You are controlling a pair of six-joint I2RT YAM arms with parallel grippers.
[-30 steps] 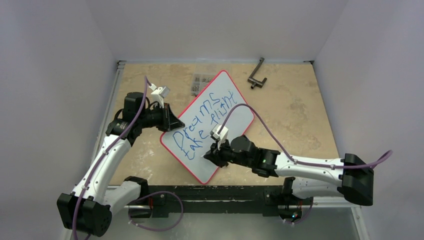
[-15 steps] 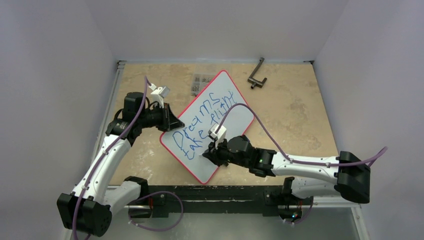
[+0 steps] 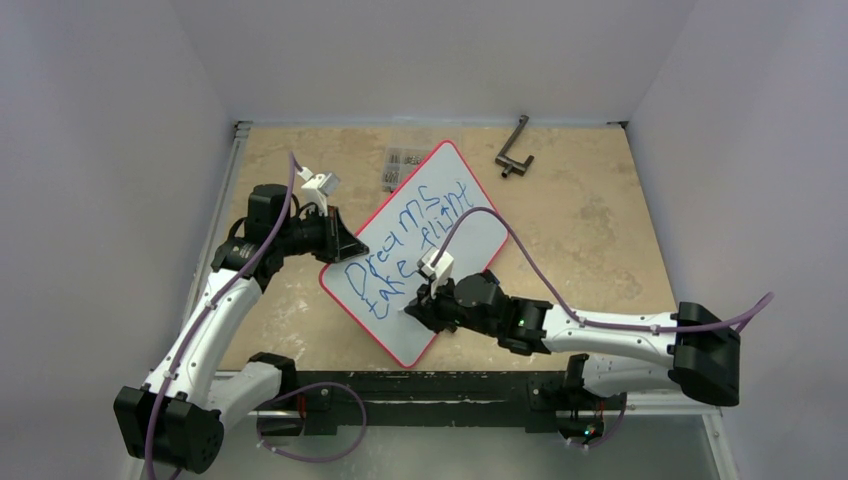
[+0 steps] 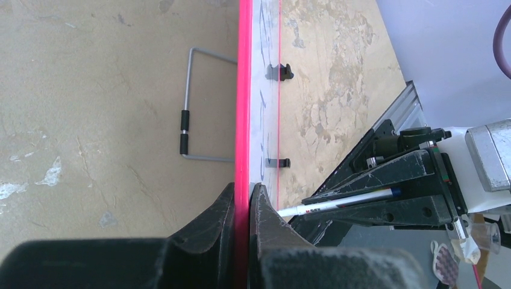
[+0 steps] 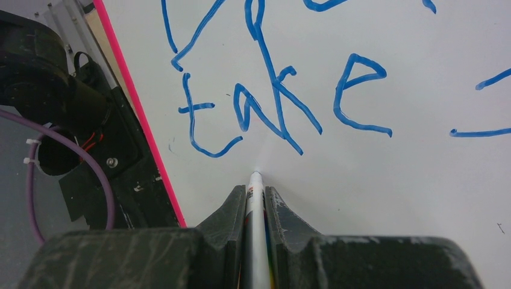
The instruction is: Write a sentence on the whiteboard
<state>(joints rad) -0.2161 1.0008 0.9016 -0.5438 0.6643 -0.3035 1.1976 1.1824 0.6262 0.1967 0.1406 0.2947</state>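
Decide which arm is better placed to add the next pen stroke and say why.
Right: the right claw grips the marker, tip at the whiteboard below the sentence. The left claw is clamped on the board's rim.

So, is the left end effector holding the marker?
No, the left end effector is shut on the red rim of the whiteboard; the marker sits in the right end effector.
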